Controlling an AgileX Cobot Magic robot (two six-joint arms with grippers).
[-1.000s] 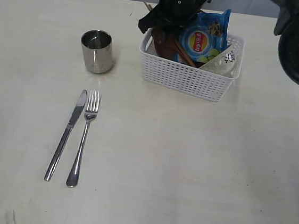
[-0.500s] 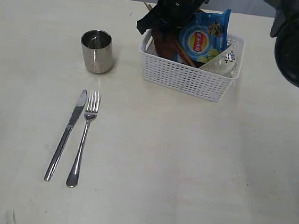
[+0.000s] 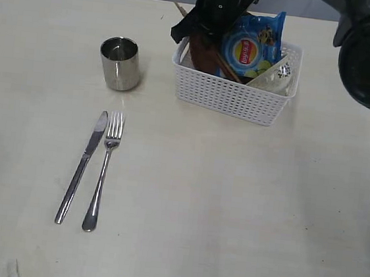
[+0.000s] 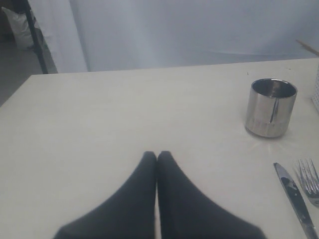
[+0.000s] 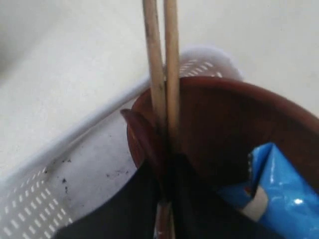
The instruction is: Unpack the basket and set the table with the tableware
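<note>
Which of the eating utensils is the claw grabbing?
The wooden chopsticks, pinched by the right gripper at the basket; the knife and fork lie free on the table.

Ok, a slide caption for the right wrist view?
Right gripper pinching the chopsticks in the basket, beside the wooden spoon, brown plate and chip bag.

Your pale cream surface (image 3: 231,203) carries four things. A steel cup (image 3: 120,63) stands upright at the left. Nearer the exterior camera, a knife (image 3: 83,165) and fork (image 3: 103,170) lie side by side. The white perforated basket (image 3: 232,97) sits right of the cup.
</note>
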